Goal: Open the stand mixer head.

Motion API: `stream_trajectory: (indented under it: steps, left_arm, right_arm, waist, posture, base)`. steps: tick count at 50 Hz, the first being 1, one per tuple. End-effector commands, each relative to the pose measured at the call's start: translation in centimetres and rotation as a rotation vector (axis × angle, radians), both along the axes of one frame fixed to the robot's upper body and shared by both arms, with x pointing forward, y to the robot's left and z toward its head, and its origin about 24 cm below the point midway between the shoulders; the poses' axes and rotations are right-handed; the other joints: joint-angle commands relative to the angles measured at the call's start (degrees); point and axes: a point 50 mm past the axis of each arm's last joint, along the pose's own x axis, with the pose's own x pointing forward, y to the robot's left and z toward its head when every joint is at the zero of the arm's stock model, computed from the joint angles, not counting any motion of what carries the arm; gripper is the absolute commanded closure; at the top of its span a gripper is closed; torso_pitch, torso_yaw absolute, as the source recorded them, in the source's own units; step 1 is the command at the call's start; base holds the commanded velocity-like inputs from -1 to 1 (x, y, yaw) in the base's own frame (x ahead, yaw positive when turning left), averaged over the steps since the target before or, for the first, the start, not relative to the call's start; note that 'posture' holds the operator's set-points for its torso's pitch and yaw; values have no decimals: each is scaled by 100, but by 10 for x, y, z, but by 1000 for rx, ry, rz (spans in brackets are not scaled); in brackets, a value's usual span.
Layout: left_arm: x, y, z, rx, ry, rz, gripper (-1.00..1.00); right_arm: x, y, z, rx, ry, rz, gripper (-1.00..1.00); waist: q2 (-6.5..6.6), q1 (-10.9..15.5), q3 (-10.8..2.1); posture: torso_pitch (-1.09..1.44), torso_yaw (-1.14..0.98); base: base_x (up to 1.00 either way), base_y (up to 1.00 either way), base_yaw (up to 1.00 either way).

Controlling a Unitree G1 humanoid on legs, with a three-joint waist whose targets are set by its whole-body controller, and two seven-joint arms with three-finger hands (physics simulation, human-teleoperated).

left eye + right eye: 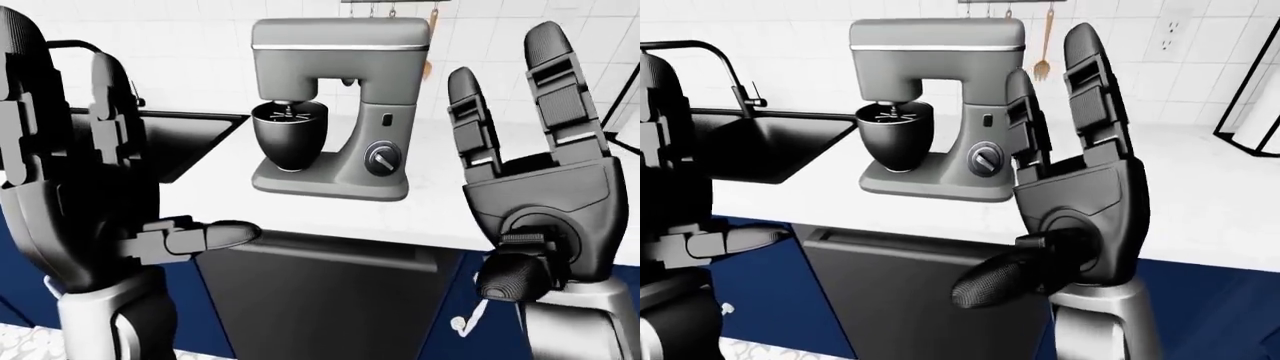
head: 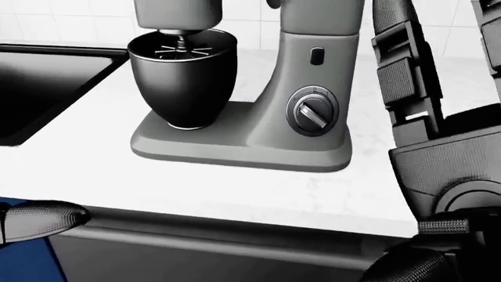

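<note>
Both hands were raised with fingers spread, holding nothing, short of the mixer.

Left-eye view: the left hand (image 1: 75,172) and right hand (image 1: 540,187) stood upright, touching nothing; between them the stand mixer (image 1: 335,112) sat on the white bench (image 1: 440,202), its head (image 1: 340,46) level, lying left to right over the bowl (image 1: 290,135).
Head view: the dial (image 2: 313,111) faced the camera.
Right-eye view: a sink (image 1: 750,146) lay left of the mixer.

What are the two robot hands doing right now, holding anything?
Left robot hand: open, fingers upright, holding nothing.
Right robot hand: open, fingers spread, holding nothing.
</note>
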Motion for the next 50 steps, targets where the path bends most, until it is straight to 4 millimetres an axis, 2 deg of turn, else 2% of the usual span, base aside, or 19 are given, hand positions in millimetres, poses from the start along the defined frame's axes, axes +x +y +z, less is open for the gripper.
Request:
stream_trajectory:
  steps: [1,10,26,50]
  left_arm:
    - [-3,-1,6,8,-46,-6,-100]
    - [-3,-1,5,6,-44,-7,-100]
    - [-3,-2,5,3,-42,-9,-100]
    - [-1,-2,3,2,-37,-9,-100]
  right_arm:
    - [-4,2,9,86,25,95,-100]
    - [-4,4,13,147,89,161,-100]
    - [-1,8,-5,104,137,96,-100]
    - [0,20,-13,84,171,111,-100]
  waist:
    - [0,1,2]
    - [-37,0,-18]
    - [-58,39,-85]
    - [-38,8,-76]
  posture:
    - [-35,0]
    - [-35,0]
    - [-35,0]
    - [-35,0]
  base:
    - [0,0,0]
    - [0,0,0]
    - [0,0,0]
    - [0,0,0]
